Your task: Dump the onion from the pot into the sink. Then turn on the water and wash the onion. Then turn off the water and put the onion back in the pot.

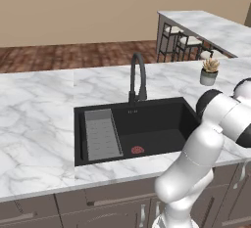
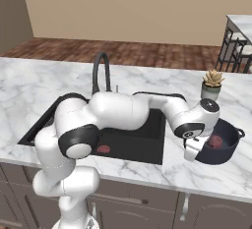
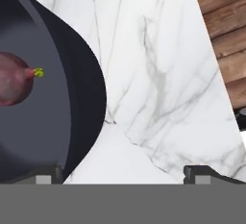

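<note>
So the onion (image 2: 215,141) is sitting inside the pot (image 2: 224,149), which is on the marble counter (image 2: 162,171) just right of the sink (image 2: 140,147). The gripper (image 2: 195,150) is hanging over the pot's left rim with jaws spread wide, nothing between them. In the hand view one fingertip (image 3: 45,175) is over the pot wall and the other over bare counter. Faucet (image 1: 138,78) stands at the far edge of the sink, and a little planter (image 2: 212,86) sits beyond the pot.
</note>
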